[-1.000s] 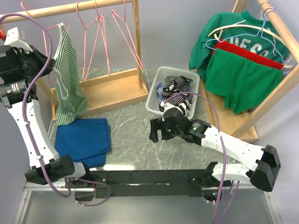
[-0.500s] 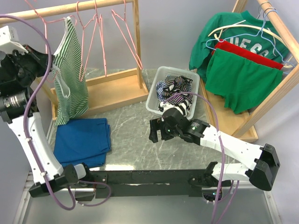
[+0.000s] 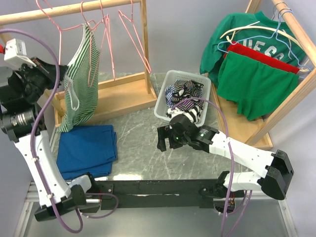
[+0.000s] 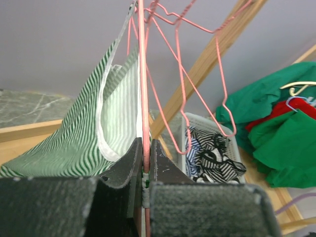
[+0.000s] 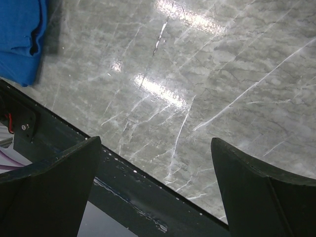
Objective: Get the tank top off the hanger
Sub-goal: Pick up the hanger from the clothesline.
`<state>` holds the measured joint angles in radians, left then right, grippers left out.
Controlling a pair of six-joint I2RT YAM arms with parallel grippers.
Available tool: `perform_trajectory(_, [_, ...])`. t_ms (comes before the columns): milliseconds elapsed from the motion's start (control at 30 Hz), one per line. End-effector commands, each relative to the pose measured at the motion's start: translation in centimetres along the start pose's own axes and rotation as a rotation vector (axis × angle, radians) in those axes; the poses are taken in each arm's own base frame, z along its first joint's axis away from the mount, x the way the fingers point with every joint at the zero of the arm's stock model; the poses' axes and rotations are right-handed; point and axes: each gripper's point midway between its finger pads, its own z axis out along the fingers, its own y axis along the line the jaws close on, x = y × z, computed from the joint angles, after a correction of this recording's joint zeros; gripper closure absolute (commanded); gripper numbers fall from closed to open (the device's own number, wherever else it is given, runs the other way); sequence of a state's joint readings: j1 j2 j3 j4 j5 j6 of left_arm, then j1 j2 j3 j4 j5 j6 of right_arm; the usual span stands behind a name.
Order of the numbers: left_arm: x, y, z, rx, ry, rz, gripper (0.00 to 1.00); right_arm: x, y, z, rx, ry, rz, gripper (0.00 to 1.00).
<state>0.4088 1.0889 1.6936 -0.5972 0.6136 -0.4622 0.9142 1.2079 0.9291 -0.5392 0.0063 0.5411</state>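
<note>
I read one marking only: white block capitals across the chest of the green sweatshirt [image 3: 236,25], which hangs above and to the right of the white basket [image 3: 163,95]. The letters "ESO" are legible. The character before them is uncertain. Hanger wires cross the lettering, and I cannot read anything after it.

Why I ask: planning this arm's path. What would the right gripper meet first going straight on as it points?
Probably the bare marble tabletop, seen between the open jaws of the right gripper, nothing in front; depth is unclear.
</note>
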Motion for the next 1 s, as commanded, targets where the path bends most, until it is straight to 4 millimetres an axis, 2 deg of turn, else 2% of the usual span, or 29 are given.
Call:
perform_trajectory(0, [-2.0, -4.2, -2.5, 0.114, -0.107, 0.061, 0.99, -1.1, 1.0, -0.4, -0.021, -0.020, -0.020, 0.00])
perform_trajectory(200, [-0.2, -2.6, -3.6, 0.007, -0.114, 0.060, 0.99, -1.8, 1.1, -0.9, -0.011, -0.030, -0.022, 0.00])
perform_trajectory(233, [0.8, -2.2, -3.6, -0.012, -0.080, 0.063, 0.99, -2.0, 1.1, -1.1, -0.009, -0.035, -0.020, 0.00])
perform_trajectory(300, [1.4, -1.2, -3.8, -0.072, -0.060, 0.069, 0.99, -2.2, 0.9, -1.3, 0.004, -0.042, -0.012, 0.00])
perform_trajectory(333, [2.5, -0.8, -3.7, -0.082, -0.036, 0.063, 0.99, -2.4, 0.9, -1.4, 0.006, -0.050, -0.011, 0.00])
perform_trajectory(400, [3.2, -0.7, -4.6, -0.104, -0.048, 0.067, 0.99, -2.8, 0.9, -1.6, 0.014, -0.068, 0.000, 0.00])
perform_trajectory(567, [6.5, 0.3, -5.2, -0.144, 0.028, 0.074, 0.99, -3.9, 1.0, -2.9, 0.010, -0.133, 0.039, 0.00])
perform_trajectory(700, [7.9, 0.3, -6.1, -0.147, 0.035, 0.084, 0.99, -4.9, 1.2, -3.9, -0.004, -0.190, 0.071, 0.00])
perform_trajectory(967, [10.3, -0.4, -6.4, -0.077, 0.079, 0.080, 0.99, -5.2, 0.6, -4.7, 0.027, -0.213, 0.091, 0.00])
